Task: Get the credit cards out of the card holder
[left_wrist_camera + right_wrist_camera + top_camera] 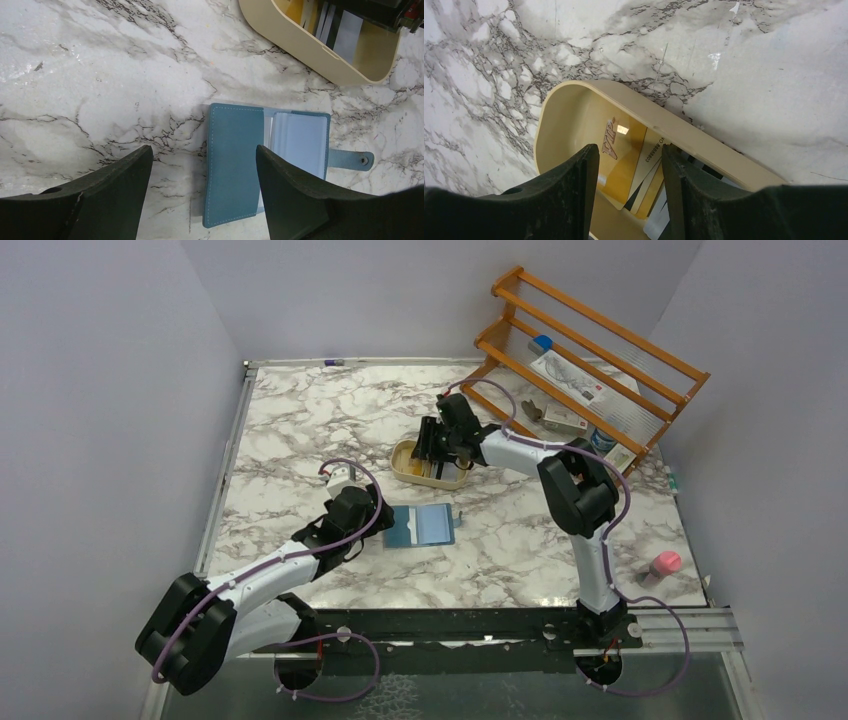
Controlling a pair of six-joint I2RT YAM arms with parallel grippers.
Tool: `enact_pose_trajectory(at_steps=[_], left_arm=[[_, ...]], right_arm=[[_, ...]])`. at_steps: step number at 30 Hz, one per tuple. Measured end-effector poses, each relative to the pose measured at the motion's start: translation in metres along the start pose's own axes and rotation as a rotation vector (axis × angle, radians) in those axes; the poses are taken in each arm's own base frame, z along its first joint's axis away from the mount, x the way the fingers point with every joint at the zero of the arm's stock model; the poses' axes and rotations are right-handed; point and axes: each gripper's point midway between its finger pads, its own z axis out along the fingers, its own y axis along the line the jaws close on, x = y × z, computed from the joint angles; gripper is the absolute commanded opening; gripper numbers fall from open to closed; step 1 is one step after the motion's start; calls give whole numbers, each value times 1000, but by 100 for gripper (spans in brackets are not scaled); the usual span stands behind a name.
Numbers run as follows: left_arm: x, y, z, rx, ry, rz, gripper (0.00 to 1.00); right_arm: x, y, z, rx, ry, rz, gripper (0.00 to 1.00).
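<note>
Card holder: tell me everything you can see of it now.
The card holder is a teal-blue, leather-looking folding wallet with pale stitching, lying open and flat on the marble table. One half shows plain teal; the other, paler blue pockets with no card clearly visible. A snap tab with a silver stud sticks out from the pocket side. The open left hand hovers over it; contact cannot be told. The tan dish lies apart.

The table (100,75) looks glossy and marbled, the card holder (235,165) matt, leathery, stitched.
</note>
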Motion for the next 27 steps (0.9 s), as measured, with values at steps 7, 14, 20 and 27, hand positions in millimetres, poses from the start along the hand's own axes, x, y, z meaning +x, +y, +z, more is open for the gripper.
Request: enact_pose_trajectory(at_steps=[7, 14, 20, 27], left_arm=[[0, 0, 0, 0, 0, 0, 76], [-1, -1, -1, 4, -4, -1, 76], [-2, -1, -1, 6, -6, -2, 76], [-2, -1, -1, 5, -7, -1, 77]], right_arm=[[1, 0, 0, 2, 1, -1, 55], [0, -1, 0, 10, -2, 0, 55], [0, -2, 0, 16, -5, 0, 55], [0, -2, 0, 17, -5, 0, 55]])
